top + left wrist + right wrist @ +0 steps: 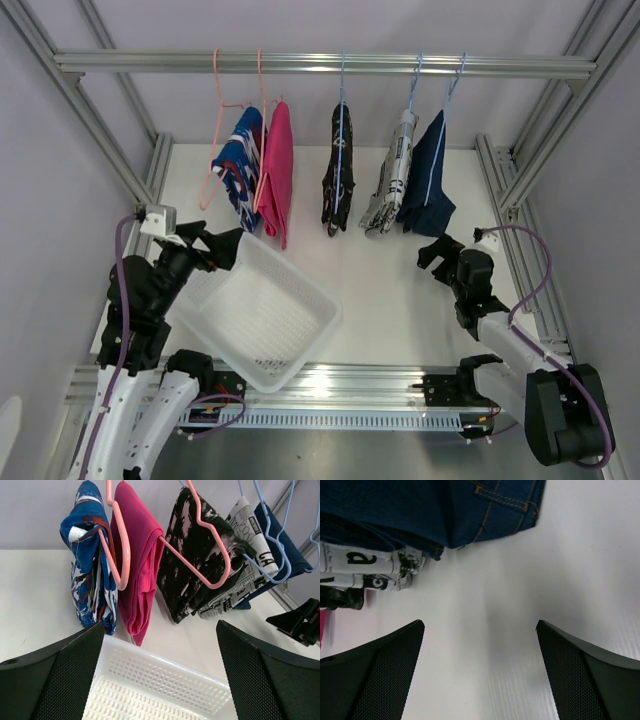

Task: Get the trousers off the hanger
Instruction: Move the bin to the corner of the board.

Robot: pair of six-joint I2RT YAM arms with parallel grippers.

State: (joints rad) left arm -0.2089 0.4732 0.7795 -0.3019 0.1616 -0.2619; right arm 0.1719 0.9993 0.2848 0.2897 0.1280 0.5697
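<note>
Five small trousers hang on hangers from the top rail: blue with red-white pattern (pixel 240 165), plain pink (pixel 277 172), black with white pattern (pixel 338 170), white with black print (pixel 393 178) and dark blue denim (pixel 430 178). The left wrist view shows the blue patterned (pixel 90 560), pink (pixel 137 570), black (pixel 197 565), printed (pixel 250 565) and denim (pixel 287 555) trousers on pink hangers (pixel 210 550) and blue ones. My left gripper (pixel 222 248) is open and empty over the basket, below the blue and pink trousers. My right gripper (pixel 438 252) is open and empty, just below the denim trousers (pixel 445 510).
A white perforated basket (pixel 262 312) sits tilted at front left, under my left gripper; its rim shows in the left wrist view (pixel 165 660). Aluminium frame posts stand at both sides, and the rail (pixel 320 63) runs across the back.
</note>
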